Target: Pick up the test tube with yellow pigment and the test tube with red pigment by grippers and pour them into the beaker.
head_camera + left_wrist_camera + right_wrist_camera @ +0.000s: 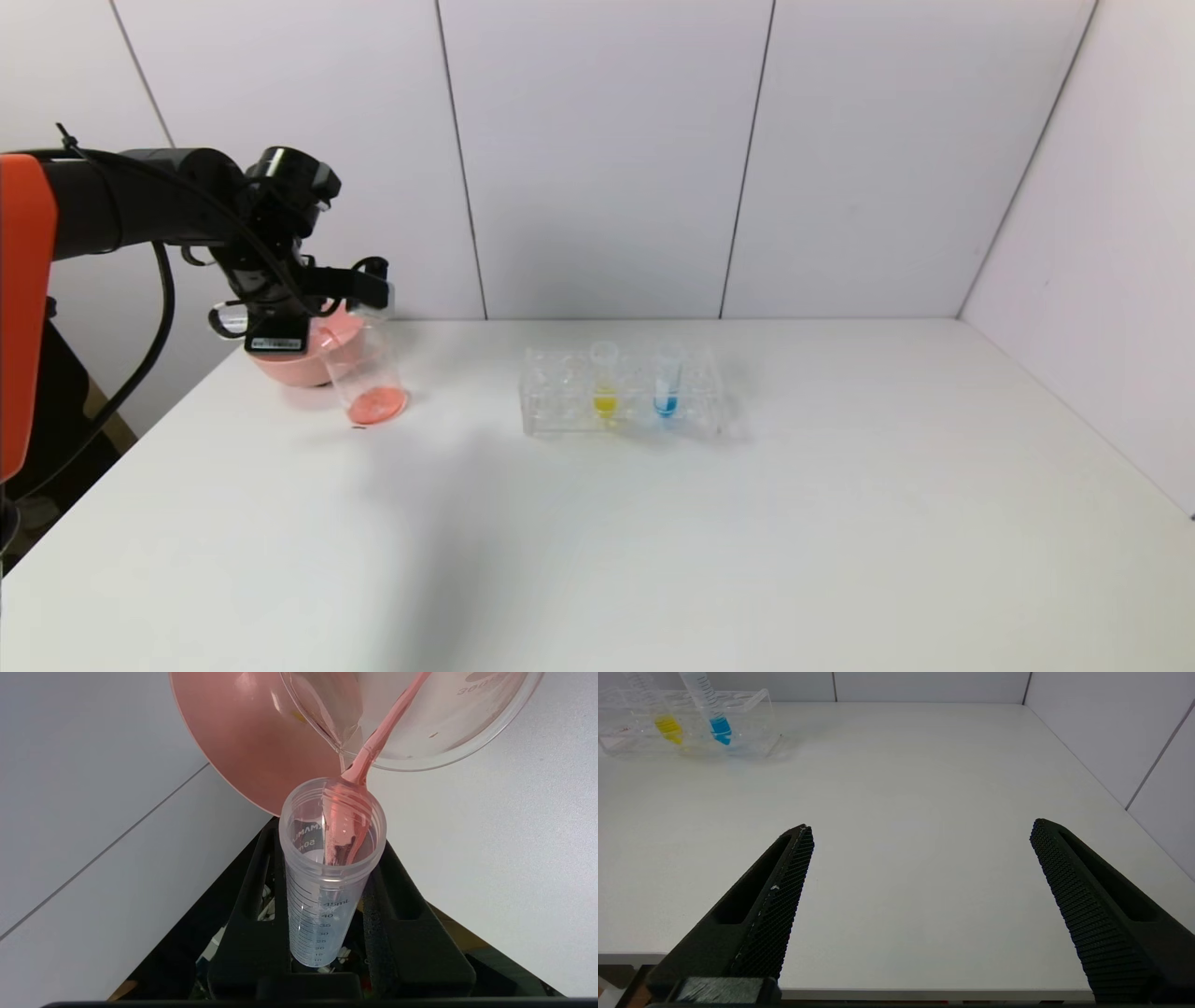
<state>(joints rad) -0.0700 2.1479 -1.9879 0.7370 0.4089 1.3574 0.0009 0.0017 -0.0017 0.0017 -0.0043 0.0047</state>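
left pincer (327,914) clenched on clear graduated red-pigment test tube (329,868), tipped over clear flared beaker (369,378) | red stream running in | hold tilt steady till it drains | yellow-pigment tube (605,378) waits in rack | right pincer (920,896) released, parked

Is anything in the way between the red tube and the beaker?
Nothing visible is. The left end effector holds the test tube with red pigment tipped at the beaker, and the red liquid streams straight in. The pink bowl sits beside it.
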